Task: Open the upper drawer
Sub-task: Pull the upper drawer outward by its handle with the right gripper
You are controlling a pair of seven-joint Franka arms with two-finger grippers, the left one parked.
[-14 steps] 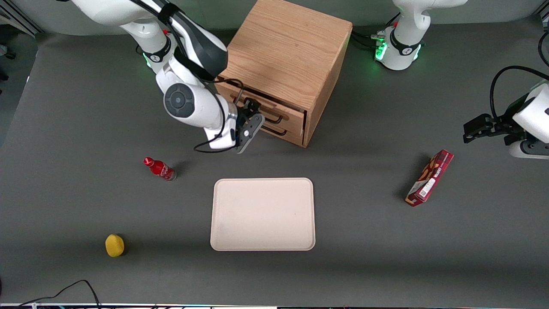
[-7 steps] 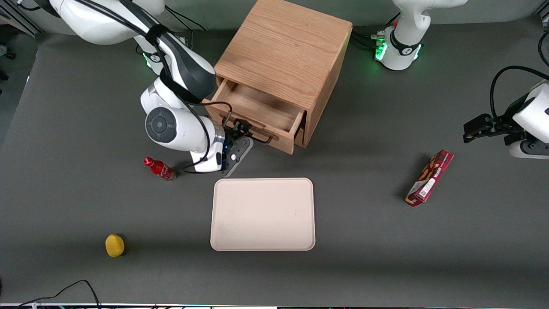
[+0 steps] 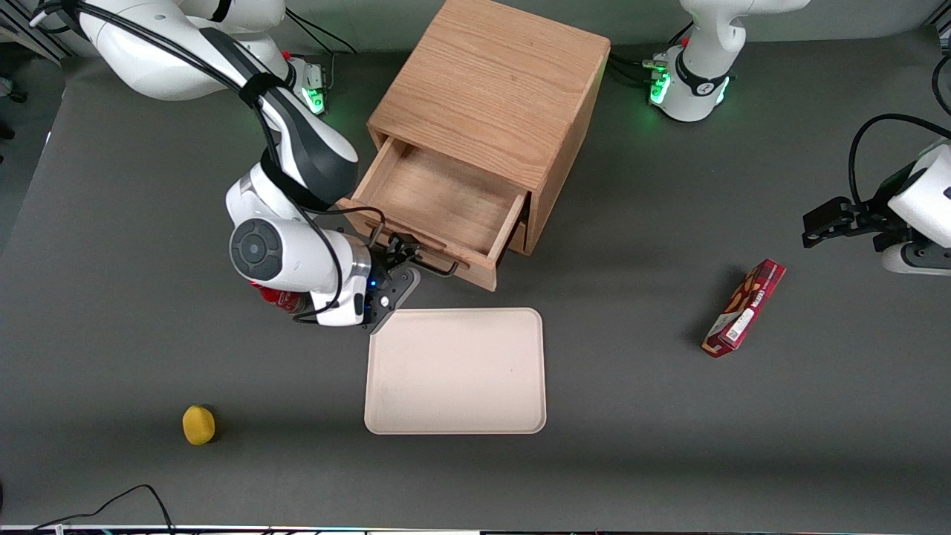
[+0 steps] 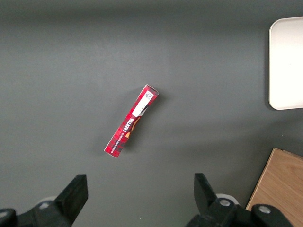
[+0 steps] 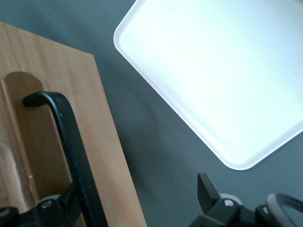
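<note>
As the right arm's gripper [image 3: 399, 256] hangs at the black wire handle [image 3: 438, 266], the upper drawer [image 3: 438, 200] of the oak cabinet [image 3: 490, 82] stands pulled well out toward the front camera, its bare wooden floor open to view and nothing lying in it. The drawer front sits nearer the camera than the cabinet body, and close to the nearest corner of the white tray [image 3: 455, 371], which lies nearer the camera again.

Seen from the right wrist, the jaws are spread wide apart rather than pinched on the bar. The handle [image 5: 71, 142] runs just inside one finger [image 5: 61, 203], while the other finger [image 5: 208, 194] stands well clear over the grey table. The bar looks hooked rather than gripped, though contact itself cannot be confirmed.

By the look of it, the opening is essentially done, with most of the drawer's depth exposed. What seems left is at most a short last pull, then lifting the gripper clear of the handle without nudging the tray.

A red bottle [image 3: 278, 297] shows partly under the working arm's wrist. A yellow object [image 3: 198, 424] lies nearer the camera toward the working arm's end, and a red box [image 3: 744, 307] lies toward the parked arm's end.
</note>
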